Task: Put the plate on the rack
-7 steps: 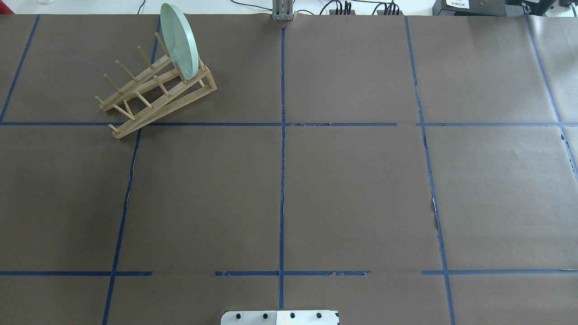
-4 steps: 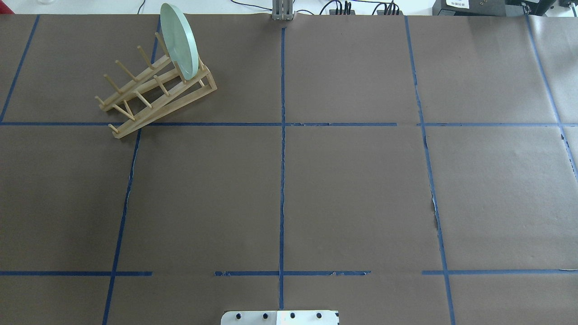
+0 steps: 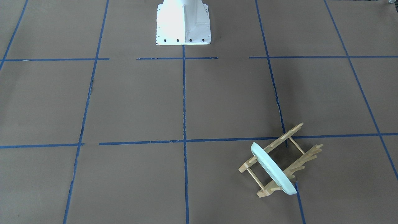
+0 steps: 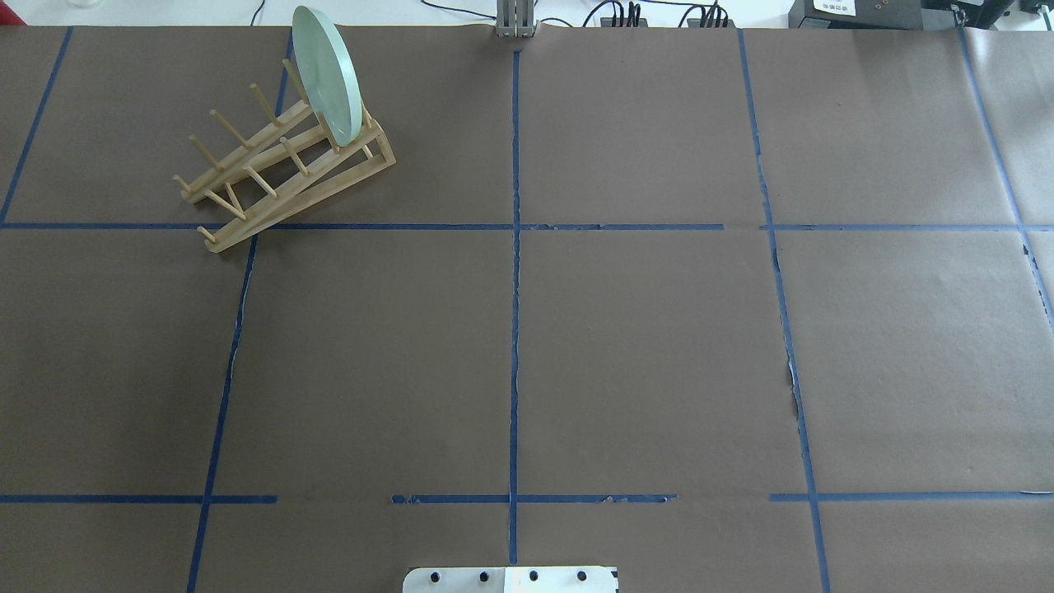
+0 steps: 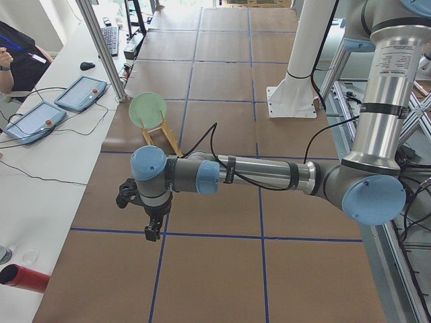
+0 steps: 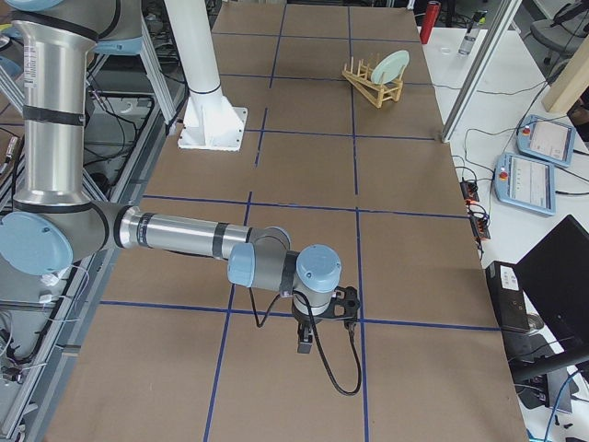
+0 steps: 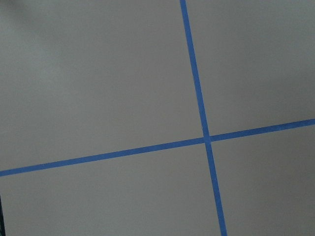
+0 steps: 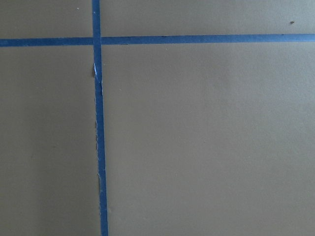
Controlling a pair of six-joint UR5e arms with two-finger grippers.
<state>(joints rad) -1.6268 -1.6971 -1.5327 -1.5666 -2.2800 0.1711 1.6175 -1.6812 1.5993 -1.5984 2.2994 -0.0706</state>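
The pale mint-green plate [image 4: 328,74] stands on edge between the pegs at one end of the light-wood rack [image 4: 272,177], at the table's far left. Both also show in the front-facing view, the plate [image 3: 273,169] in the rack [image 3: 300,155], and in the two side views [image 5: 148,109] [image 6: 391,66]. My left gripper [image 5: 153,229] hangs over bare table well away from the rack and shows only in the exterior left view. My right gripper [image 6: 306,341] shows only in the exterior right view, far from the rack. I cannot tell whether either is open or shut. Both wrist views show only brown paper and blue tape.
The robot's white base [image 3: 183,21] stands at the table's near middle edge. Blue tape lines [image 4: 515,288] grid the brown table cover. A side table beyond the rack holds tablets [image 5: 81,93] and cables, with an aluminium post [image 5: 101,47] at its edge. A red cylinder [image 5: 23,277] lies on it.
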